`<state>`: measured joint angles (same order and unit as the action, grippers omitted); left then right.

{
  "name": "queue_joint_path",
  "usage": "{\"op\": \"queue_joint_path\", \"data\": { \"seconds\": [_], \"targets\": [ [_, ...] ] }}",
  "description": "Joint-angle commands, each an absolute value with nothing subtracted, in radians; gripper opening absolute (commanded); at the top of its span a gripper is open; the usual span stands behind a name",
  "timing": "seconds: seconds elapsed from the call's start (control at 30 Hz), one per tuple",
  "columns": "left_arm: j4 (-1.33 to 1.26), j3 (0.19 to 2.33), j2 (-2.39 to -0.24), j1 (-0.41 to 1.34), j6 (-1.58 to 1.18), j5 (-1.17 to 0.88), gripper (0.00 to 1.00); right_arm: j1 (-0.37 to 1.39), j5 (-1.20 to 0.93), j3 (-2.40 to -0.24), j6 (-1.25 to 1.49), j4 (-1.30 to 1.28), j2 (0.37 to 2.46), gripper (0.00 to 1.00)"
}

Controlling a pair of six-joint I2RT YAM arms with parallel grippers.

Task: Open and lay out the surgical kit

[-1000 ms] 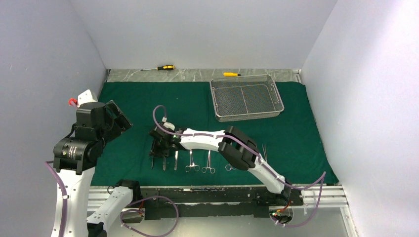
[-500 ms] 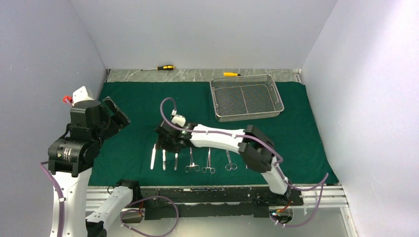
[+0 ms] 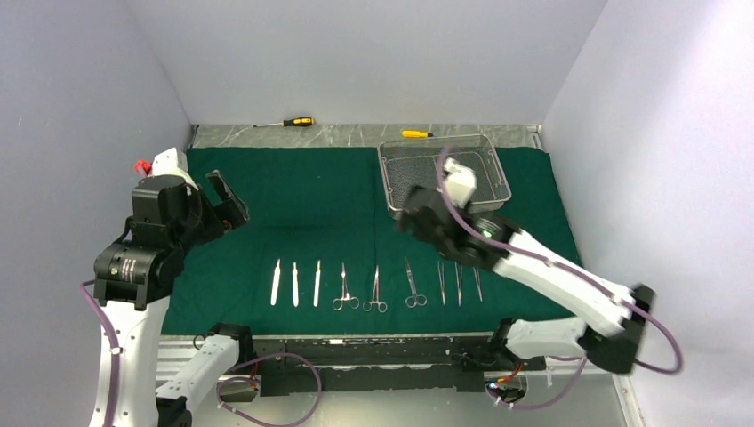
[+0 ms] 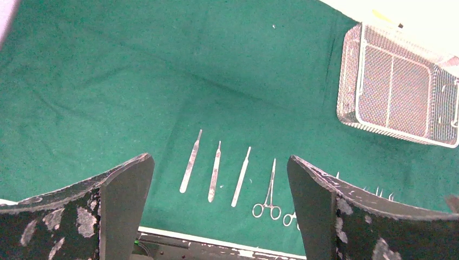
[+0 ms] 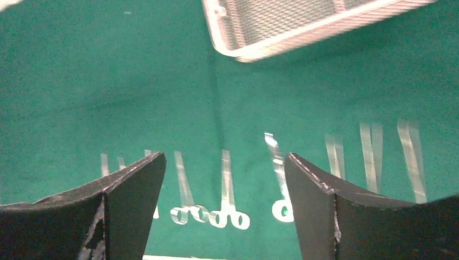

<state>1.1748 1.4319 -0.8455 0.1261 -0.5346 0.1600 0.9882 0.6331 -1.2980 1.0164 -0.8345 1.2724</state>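
Hovering spread wide, left tool (image 4: 219, 162), right tool (image 5: 224, 157) — instrument row (image 3: 373, 286) on cloth (image 3: 311, 196) below.

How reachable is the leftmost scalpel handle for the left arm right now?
Probably yes: left gripper hangs open above the cloth, nothing between it and the leftmost scalpel handle; right arm is away by the tray.

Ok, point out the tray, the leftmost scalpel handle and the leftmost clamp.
tray (image 4: 376, 78): left wrist view, bare mesh floor.
leftmost scalpel handle (image 3: 276, 282): top view, mid-shaft.
leftmost clamp (image 3: 344, 285): top view, shank above the rings.
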Motion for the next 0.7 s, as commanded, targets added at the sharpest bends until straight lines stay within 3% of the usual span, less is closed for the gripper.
{"op": "queue_joint_path", "data": {
  "seconds": [0.0, 0.13, 0.27, 0.5, 0.67],
  "targets": [
    [1.124, 1.363, -0.805, 0.129, -0.5, 0.112, 0.99, 0.987, 0.789, -1.126, 0.992, -1.076, 0.976, 0.89],
    [1.104, 1.27, -0.723, 0.129, -0.481, 0.097, 0.99, 0.98, 0.802, -1.047, 0.967, -1.196, 0.75, 0.93],
    [1.126, 1.266, -0.635, 0.129, -0.473, 0.134, 0.99, 0.981, 0.866, -1.108, 1.01, -1.371, 0.618, 0.96],
    [1.282, 1.465, -0.555, 0.129, -0.474, 0.144, 1.0, 0.982, 0.837, -1.379, 0.953, -1.471, 0.533, 1.0],
    [1.356, 1.637, -0.532, 0.127, -0.444, 0.148, 0.99, 0.979, 0.797, -1.493, 0.764, -1.423, 0.536, 1.0]
  ]
}}
